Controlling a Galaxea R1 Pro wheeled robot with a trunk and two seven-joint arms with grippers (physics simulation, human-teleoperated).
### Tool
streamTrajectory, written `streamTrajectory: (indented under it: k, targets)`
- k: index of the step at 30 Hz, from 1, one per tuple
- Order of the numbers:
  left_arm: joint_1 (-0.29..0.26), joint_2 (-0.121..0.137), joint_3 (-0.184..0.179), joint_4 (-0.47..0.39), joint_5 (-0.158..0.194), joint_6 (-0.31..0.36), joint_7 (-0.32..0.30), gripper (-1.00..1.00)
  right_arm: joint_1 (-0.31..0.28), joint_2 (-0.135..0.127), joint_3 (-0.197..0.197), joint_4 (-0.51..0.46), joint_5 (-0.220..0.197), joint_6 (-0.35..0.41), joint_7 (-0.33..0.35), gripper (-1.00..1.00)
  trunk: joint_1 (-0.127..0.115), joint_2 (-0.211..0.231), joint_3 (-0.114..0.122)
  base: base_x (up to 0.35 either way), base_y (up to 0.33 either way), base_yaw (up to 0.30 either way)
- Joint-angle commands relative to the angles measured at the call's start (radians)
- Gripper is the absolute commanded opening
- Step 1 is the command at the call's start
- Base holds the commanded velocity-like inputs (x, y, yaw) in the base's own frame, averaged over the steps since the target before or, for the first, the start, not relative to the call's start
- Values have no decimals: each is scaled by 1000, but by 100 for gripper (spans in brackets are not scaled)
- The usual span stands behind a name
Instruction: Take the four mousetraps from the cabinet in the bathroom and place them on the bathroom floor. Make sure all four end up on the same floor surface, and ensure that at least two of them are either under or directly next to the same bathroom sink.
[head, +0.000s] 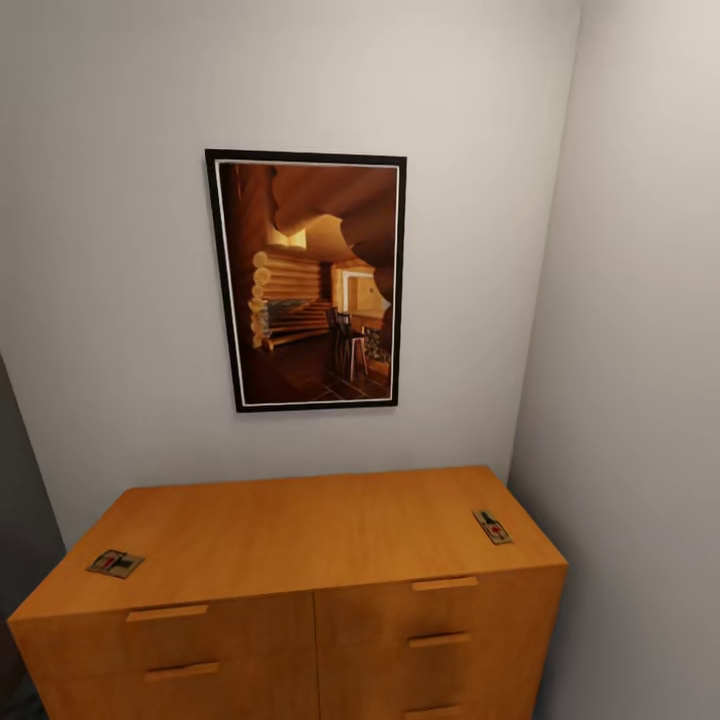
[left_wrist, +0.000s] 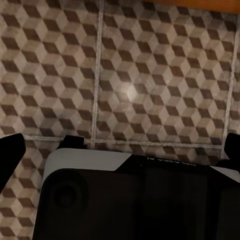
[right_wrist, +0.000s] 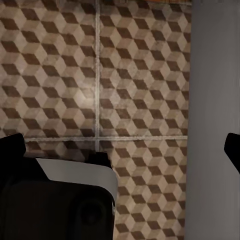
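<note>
The orange-brown cabinet (head: 300, 530) stands against the wall in the head view, all its drawers closed. Two mousetraps lie on its top, one near the front left corner (head: 115, 564) and one near the right edge (head: 492, 526). Both are small tan boards with a red mark. My left gripper (left_wrist: 120, 150) hangs open over the cube-patterned bathroom floor (left_wrist: 150, 75), nothing between its fingers. My right gripper (right_wrist: 122, 150) is open too, above the same floor tiles (right_wrist: 140, 75). The sink is out of view.
A framed picture (head: 308, 280) hangs above the cabinet. A grey side wall (head: 640, 400) closes the corner right of the cabinet and runs beside the right gripper (right_wrist: 215, 125). My own white and black base (left_wrist: 135, 200) sits below both grippers.
</note>
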Motion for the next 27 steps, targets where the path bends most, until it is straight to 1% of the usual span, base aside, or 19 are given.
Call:
streamTrajectory:
  k: [1,15,27]
  targets:
    - [-1,0,9,0,-10,-3,-2,100,-1,0,-9,3,9,-5,-5,100,0,-1,-2,209,0,0]
    - [-1,1,9,0,-10,-3,-5,100,-1,0,-9,3,9,-5,-5,100,0,-1,-2,267,0,0]
    - [-1,0,9,0,-10,-3,-4,100,-1,0,-9,3,9,-5,-5,100,0,-1,-2,41,0,0]
